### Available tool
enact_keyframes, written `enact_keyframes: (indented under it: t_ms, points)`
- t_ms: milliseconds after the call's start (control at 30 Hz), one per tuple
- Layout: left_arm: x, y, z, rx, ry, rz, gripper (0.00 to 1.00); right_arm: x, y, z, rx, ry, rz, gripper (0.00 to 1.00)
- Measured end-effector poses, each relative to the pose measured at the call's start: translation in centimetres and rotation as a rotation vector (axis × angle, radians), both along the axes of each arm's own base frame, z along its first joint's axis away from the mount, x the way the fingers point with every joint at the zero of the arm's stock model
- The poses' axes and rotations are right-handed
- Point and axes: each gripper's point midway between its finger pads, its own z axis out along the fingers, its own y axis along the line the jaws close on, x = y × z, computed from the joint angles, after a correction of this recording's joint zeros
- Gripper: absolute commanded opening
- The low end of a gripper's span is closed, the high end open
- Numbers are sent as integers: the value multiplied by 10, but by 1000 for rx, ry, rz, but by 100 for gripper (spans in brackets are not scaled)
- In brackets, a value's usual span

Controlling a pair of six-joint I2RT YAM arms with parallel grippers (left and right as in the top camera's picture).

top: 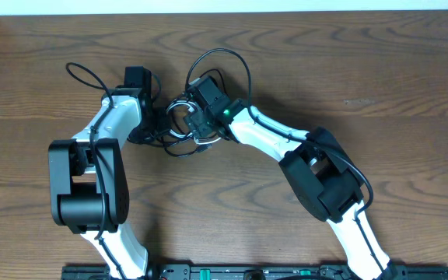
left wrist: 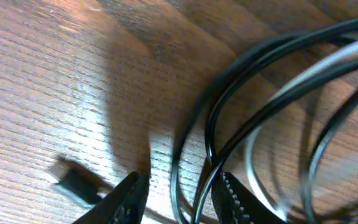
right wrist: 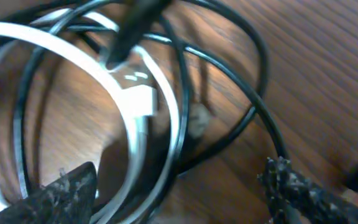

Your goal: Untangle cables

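Dark brown wood-grain table [top: 379,85]. The black cable [left wrist: 179,168] and white cable [right wrist: 73,51] lie on it mid-table as one tangle [top: 179,124], their loops overlapping. The white plug [right wrist: 138,99] sits among the coils. A small black plug [left wrist: 73,183] lies flat on the wood, just beside the loops.

1. Worktop [top: 411,93]: brown wood grain, matt, with a faint sheen.
2. Black cable [right wrist: 263,62]: smooth, glossy sheath.
3. White cable [right wrist: 73,48]: smooth, shiny plastic.
4. Right pincer [right wrist: 176,186]: pads [right wrist: 303,190] black, rough, gritty.
5. Left pincer [left wrist: 179,199]: fingers [left wrist: 235,199] black, ridged on the inner face.
6. Arm shells [top: 263,132]: glossy white plastic.
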Motion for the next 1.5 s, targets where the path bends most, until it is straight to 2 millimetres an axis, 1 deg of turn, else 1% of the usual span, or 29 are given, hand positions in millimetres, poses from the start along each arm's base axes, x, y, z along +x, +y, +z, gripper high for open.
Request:
enact_keyframes:
  t_ms: [67,300,367,500,533,567,600,667,700,767,800,867,933,967,1000,1067,1100,1133,1233,1300,1400,1467,1500]
  points:
    - [2,0,0,1,-6,0,39,1,-7,-1,-33,-5,-20,80]
    - [1,0,0,1,-5,1,39,3,-19,-2,-62,20,-61,81]
    - [-2,1,0,5,10,2,39,4,-27,-2,-80,39,-74,82]
    - [-5,4,-1,3,22,11,39,6,-52,-2,-120,103,-111,82]
    - [-5,5,-1,-5,24,16,39,7,-60,-2,-130,120,-123,80]
    - [-6,6,-1,-10,24,21,39,8,-66,-2,-136,135,-132,75]
    - [-6,7,-1,-21,24,27,39,9,-73,-2,-142,148,-143,73]
    - [-6,7,-1,-47,24,34,39,10,-85,-1,-159,182,-158,65]
    - [-6,7,0,-59,23,38,35,9,-93,-1,-171,202,-169,61]
    - [-6,9,0,-81,22,46,24,8,-104,0,-193,238,-177,54]
    - [-6,10,0,-92,21,50,21,8,-111,0,-209,259,-174,49]
    - [-5,12,1,-112,19,56,20,9,-115,1,-215,282,-152,41]
    - [-5,12,1,-127,18,62,19,11,-112,2,-200,297,-110,22]
    - [-5,12,1,-133,17,64,19,12,-109,3,-181,304,-85,16]
    - [-5,11,1,-137,17,65,19,12,-103,5,-157,309,-50,13]
    - [-5,11,1,-142,17,65,11,10,-92,9,-113,321,8,6]
    - [-5,11,1,-144,17,63,9,8,-86,12,-84,328,38,1]
    - [-5,11,2,-145,16,60,8,6,-80,15,-57,334,63,1]
    - [-7,13,2,-152,22,68,7,1,-65,24,17,347,145,1]
    - [-10,21,1,-159,31,97,8,-5,-59,27,43,359,198,1]
    - [-18,41,1,-173,54,191,8,-17,-60,26,37,393,250,1]
    - [-25,59,1,-184,69,274,6,-20,-62,25,24,399,264,1]
    - [-28,67,1,-189,76,314,7,-20,-65,24,6,397,268,1]
